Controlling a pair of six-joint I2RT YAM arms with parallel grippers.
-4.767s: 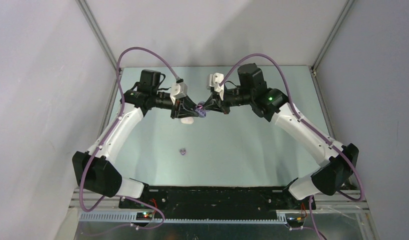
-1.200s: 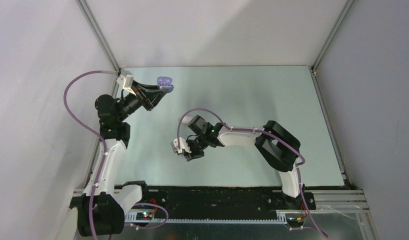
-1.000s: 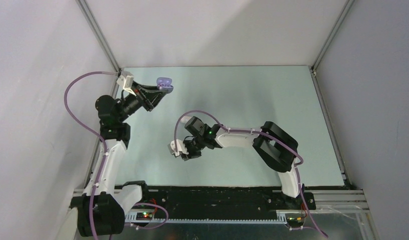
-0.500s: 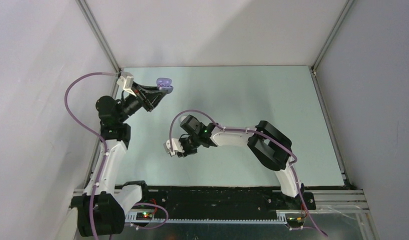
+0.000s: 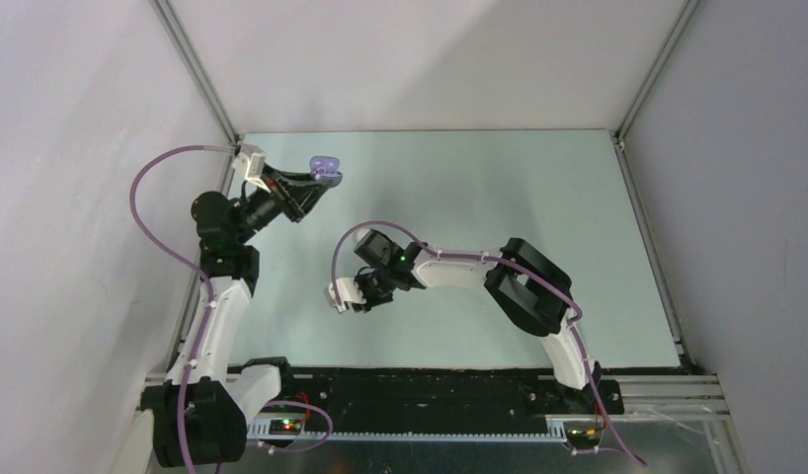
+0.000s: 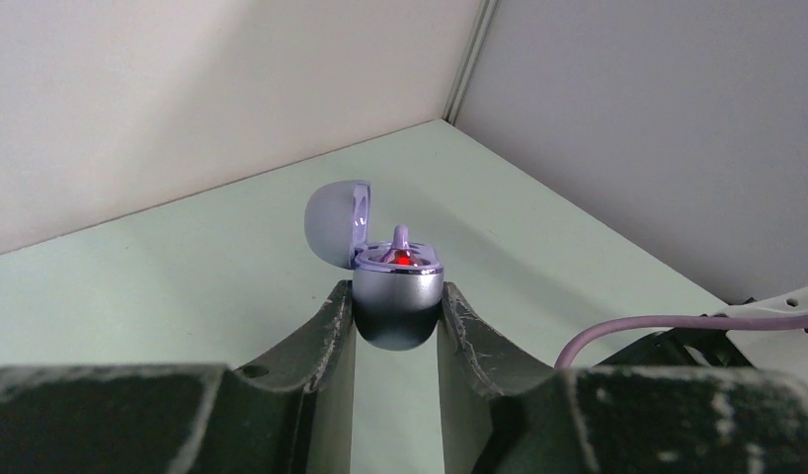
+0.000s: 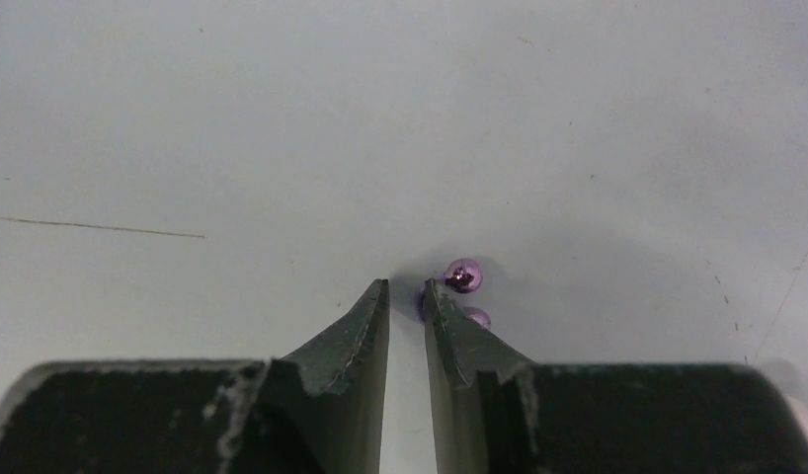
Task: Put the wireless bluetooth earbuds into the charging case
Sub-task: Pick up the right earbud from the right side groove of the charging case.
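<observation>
Aloft, left hand (image 6: 394,288) clenched on open charging case (image 6: 398,301) near 11 o'clock corner of table (image 5: 538,178), right hand (image 7: 405,286) barely parted, grasping nothing, purple earbud (image 7: 463,276) just beside it at 1 o'clock, open table around.

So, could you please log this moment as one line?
left tool: gripping open purple case | right tool: slightly open, purple earbud on table beside tip

The pale green table (image 5: 499,197) carries 1 purple earbud (image 7: 463,276).
</observation>
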